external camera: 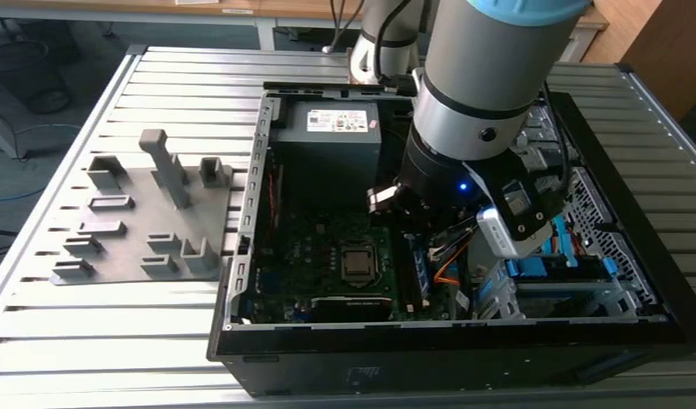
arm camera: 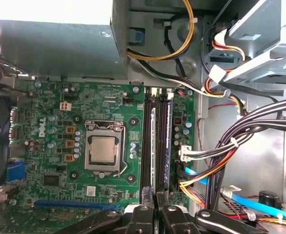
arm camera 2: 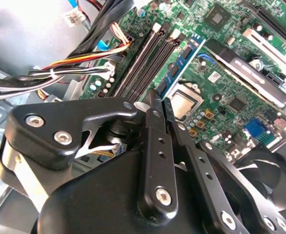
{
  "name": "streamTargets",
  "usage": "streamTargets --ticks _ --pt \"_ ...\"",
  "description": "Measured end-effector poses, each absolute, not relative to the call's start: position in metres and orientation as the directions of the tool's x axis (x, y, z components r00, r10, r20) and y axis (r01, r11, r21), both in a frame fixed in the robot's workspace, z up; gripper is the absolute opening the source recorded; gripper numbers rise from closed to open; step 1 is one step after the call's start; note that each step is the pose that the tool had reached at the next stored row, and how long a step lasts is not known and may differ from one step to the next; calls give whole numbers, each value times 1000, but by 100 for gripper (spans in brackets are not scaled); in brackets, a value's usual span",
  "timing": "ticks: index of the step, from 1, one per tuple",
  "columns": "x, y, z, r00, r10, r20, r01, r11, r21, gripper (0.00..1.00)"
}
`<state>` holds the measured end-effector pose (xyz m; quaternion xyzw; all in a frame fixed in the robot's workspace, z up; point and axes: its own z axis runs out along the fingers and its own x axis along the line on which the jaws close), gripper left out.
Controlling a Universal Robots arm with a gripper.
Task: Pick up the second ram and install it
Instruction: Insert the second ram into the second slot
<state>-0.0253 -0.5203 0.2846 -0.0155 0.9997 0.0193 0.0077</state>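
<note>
Blue-green board with black chips: that is the ram, standing on edge in the slot bank of the motherboard, beside the processor socket. My gripper is low inside the case. The jaws are drawn almost together with only a thin gap, and they appear to pinch the stick's near end. I cannot confirm whether it is fully seated. Its long axis runs along the empty black slots, parallel to them, straight away from my jaws, with the contact edge down towards the board. I judge it light and stiff but fragile. It is a thin card that would flex or crack under a twist, and its flat faces are smooth enough to slip. A sound hold is across the two faces near the top edge, clear of the chips and contacts, with any force kept straight down the slot. Cables lie close on the far side of the slots from the socket and could snag.
</note>
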Motion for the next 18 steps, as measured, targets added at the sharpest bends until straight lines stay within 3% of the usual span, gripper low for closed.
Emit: streamTargets --ticks 18 --pt "-25 -520 274 -999 -31 -16 -31 999 38 14"
